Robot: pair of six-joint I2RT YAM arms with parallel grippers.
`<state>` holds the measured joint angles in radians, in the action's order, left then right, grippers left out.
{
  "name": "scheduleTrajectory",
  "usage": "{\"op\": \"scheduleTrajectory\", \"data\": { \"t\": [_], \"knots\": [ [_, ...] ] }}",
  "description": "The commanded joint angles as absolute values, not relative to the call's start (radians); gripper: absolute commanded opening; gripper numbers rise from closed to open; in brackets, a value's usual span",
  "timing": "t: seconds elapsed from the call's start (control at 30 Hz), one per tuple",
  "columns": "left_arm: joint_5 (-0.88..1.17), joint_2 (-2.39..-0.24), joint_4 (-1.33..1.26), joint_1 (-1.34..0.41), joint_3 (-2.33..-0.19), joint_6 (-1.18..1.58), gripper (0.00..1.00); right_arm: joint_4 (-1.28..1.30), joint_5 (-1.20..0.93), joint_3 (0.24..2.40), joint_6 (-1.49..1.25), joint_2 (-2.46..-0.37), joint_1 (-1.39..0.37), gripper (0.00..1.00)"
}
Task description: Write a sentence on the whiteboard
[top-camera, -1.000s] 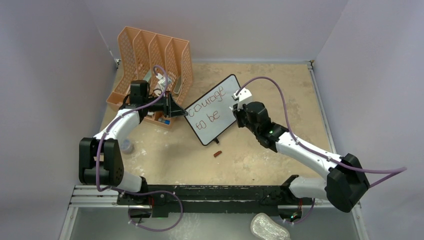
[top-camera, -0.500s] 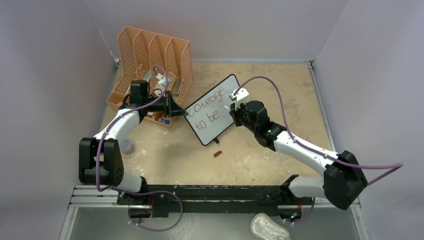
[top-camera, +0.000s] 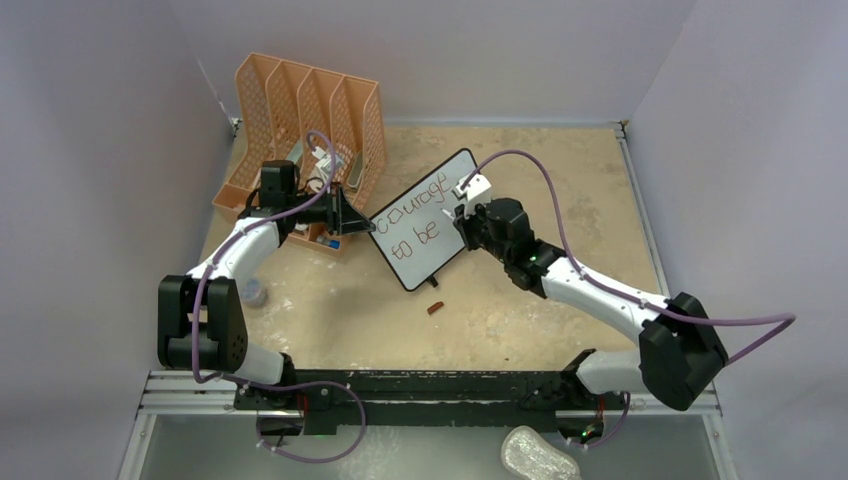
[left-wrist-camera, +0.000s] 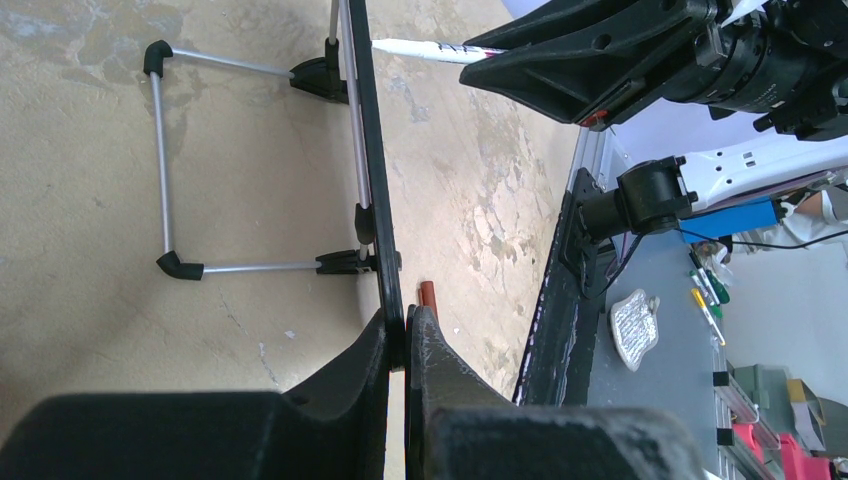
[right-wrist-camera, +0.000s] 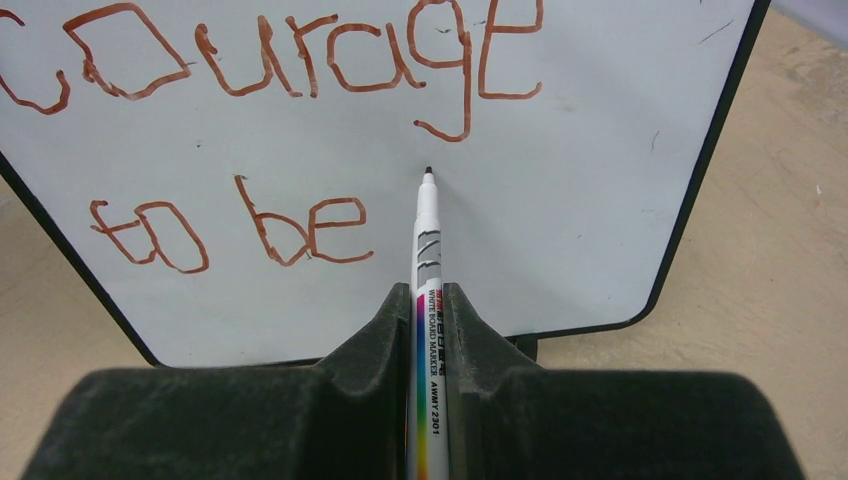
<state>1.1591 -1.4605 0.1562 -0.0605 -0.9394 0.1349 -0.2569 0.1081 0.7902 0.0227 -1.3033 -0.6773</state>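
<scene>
Two grips set: right claw (right-wrist-camera: 428, 300) holds marker (right-wrist-camera: 428, 235), left claw (left-wrist-camera: 397, 335) pinches whiteboard (right-wrist-camera: 580, 150).
Start your next word lightly, right of "be".

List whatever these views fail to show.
Right wrist: back end of the marker, hidden inside the right gripper and cut by the bottom edge.
Left wrist: the sentence; the whiteboard shows edge-on.
Top external: contents of the orange organizer, too small, partly behind the left arm.
</scene>
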Motion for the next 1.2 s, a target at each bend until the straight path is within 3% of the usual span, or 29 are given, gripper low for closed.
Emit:
{"op": "scheduleTrajectory", "data": {
  "t": [0.0,1.17],
  "knots": [
    [1.122,-1.485,0.182,-0.069,-0.953,0.084,0.0,-0.328,0.089,0.85,0.047,-1.31,-0.672,0.0],
    [1.121,-1.491,0.183,-0.069,-0.952,0.083,0.0,-0.188,0.103,0.778,0.011,-1.319,-0.668,0.0]
  ]
}}
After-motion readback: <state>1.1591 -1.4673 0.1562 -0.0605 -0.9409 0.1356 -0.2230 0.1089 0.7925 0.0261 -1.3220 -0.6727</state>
